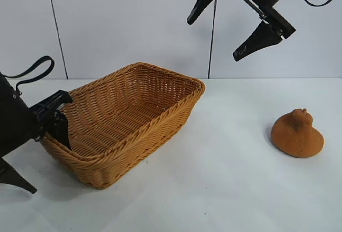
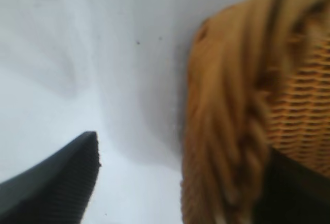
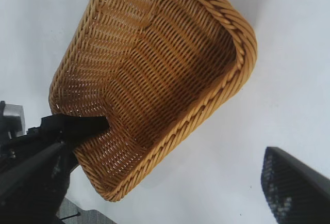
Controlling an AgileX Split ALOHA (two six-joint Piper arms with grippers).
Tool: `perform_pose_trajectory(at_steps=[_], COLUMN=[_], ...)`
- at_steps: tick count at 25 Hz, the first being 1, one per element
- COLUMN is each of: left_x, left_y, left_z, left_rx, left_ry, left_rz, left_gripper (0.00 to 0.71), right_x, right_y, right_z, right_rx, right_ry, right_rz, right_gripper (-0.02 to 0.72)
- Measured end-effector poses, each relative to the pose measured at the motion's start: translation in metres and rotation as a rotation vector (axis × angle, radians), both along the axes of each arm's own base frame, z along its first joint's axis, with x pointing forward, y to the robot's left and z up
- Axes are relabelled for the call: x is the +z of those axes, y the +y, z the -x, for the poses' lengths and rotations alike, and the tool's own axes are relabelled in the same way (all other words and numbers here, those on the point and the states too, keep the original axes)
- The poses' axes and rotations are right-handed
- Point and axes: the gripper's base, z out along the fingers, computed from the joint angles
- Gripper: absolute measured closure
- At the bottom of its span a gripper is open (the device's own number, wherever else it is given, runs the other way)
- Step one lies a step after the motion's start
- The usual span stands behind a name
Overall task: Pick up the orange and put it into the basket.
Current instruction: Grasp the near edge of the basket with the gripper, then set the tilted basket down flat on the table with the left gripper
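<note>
The orange [image 1: 297,133], a dull brownish-orange dome with a knob on top, rests on the white table at the right, well apart from both grippers. The tan wicker basket [image 1: 160,115] stands left of centre. My left gripper [image 1: 51,168] is low at the basket's left end, open and straddling the braided rim [image 2: 227,131]: one finger is inside the basket, and the other finger [image 2: 62,182] is outside with a gap to the weave. My right gripper [image 1: 212,40] hangs high above the basket's far right corner, open wide and empty. Neither wrist view shows the orange.
A white wall with vertical seams closes the back of the table. Bare white tabletop [image 1: 230,178] lies between the basket and the orange and along the front. From above, the right wrist view shows the basket's inside [image 3: 154,69] holding only the left arm's finger [image 3: 77,126].
</note>
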Motion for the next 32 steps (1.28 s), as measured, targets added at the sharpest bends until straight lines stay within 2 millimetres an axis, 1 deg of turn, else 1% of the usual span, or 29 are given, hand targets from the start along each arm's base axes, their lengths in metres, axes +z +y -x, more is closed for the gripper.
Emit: perform_pose_trajectory(at_steps=[2,6,7,10,13,16,19,20,22,25,29,32], left_x=[0.001,0.003,0.004,0.011,0.026,0.047,0.065,0.068,0.070,0.070,0.068,0.069], left_y=[0.000,-0.001,-0.001,-0.004,-0.010,-0.010,0.000,0.003,0.009,0.007,-0.003,-0.016], left_z=[-0.001,-0.004,-0.005,-0.010,-0.022,-0.042,-0.065,-0.071,-0.084,-0.097,-0.111,-0.118], left_rx=[0.005,0.017,0.014,-0.011,-0.078,-0.151,-0.213,-0.242,-0.335,-0.497,-0.641,-0.734], left_ry=[-0.010,-0.027,-0.026,-0.021,-0.034,-0.101,-0.166,-0.173,-0.174,-0.145,-0.124,-0.123], left_rz=[0.002,0.010,0.012,0.023,0.038,0.045,0.040,0.038,0.024,0.000,-0.060,-0.086], left_gripper=[0.346,0.595,0.626,0.625,0.625,0.625,0.625,0.625,0.625,0.625,0.625,0.625], right_x=[0.000,0.000,0.000,0.000,0.000,0.000,0.000,0.000,0.000,0.000,0.000,0.000], right_y=[0.000,0.000,0.000,0.000,0.000,0.000,0.000,0.000,0.000,0.000,0.000,0.000], right_z=[0.000,0.000,0.000,0.000,0.000,0.000,0.000,0.000,0.000,0.001,0.001,0.001], right_rx=[0.000,0.000,0.000,0.000,0.000,0.002,0.003,0.004,0.004,0.005,0.008,0.010], right_ry=[0.000,-0.001,-0.001,-0.001,-0.001,0.003,0.003,0.003,0.003,0.004,0.010,0.012], right_rz=[0.000,0.000,0.000,0.000,0.000,0.000,0.000,0.000,0.000,0.001,0.001,0.001], right_gripper=[0.010,0.010,0.010,0.010,0.010,0.010,0.010,0.010,0.010,0.010,0.010,0.010])
